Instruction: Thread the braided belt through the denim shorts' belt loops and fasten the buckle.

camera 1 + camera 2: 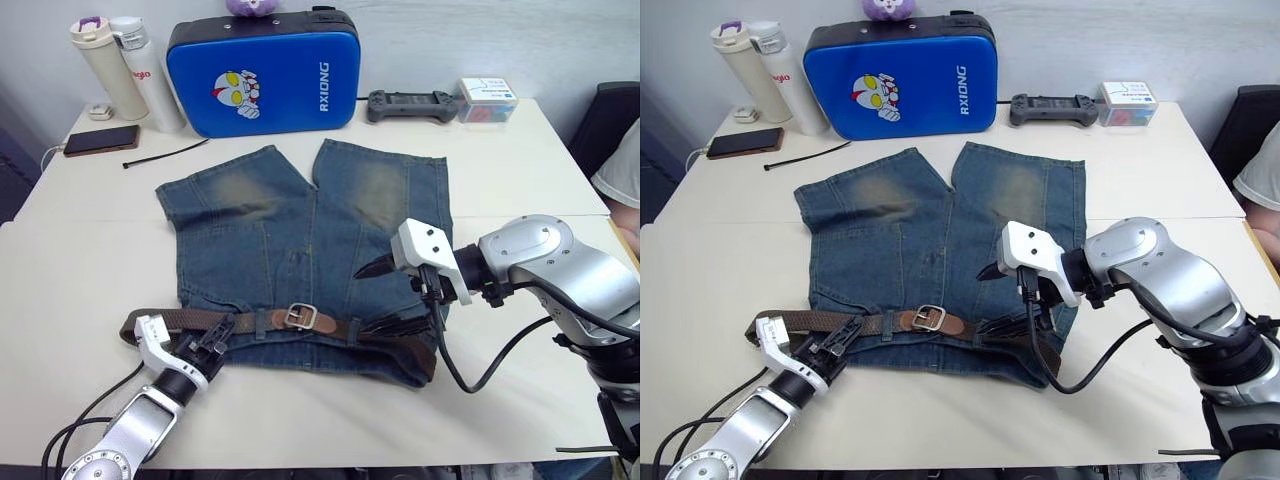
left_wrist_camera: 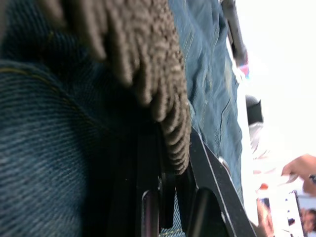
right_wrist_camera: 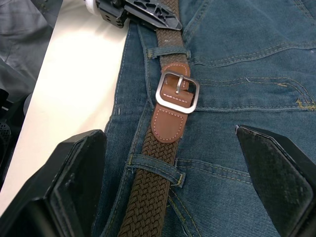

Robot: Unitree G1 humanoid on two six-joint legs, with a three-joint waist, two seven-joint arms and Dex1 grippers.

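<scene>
Denim shorts (image 1: 300,250) lie flat on the table (image 1: 90,270), waistband toward the near edge, legs pointing far. Braided belt (image 3: 153,192) runs along the waistband, under at least two belt loops (image 3: 157,168), one on each side of the buckle. Buckle (image 1: 296,317) sits near the waistband middle, tan tip through the frame; it looks fastened, though I cannot tell whether the prong is seated.

Left pincer (image 1: 205,350) at the left part of the waistband, fingers pressed together on the belt there. Right pincer (image 3: 182,197) spread wide, holding nothing, hovering over the waistband right of the buckle.

Judgement: late in the task, threading and buckling appear mostly done. A loop of belt sticks out past the left edge of the shorts, so the next move likely calls for drawing that slack in and checking the remaining loops, then letting go.

Table is pale, matte. At the far side: blue case (image 1: 263,72), two bottles (image 1: 125,65), phone (image 1: 101,140), black cable tie (image 1: 165,154), game controller (image 1: 410,104), small box (image 1: 486,100). A person's sleeve (image 1: 622,165) at the right edge.
</scene>
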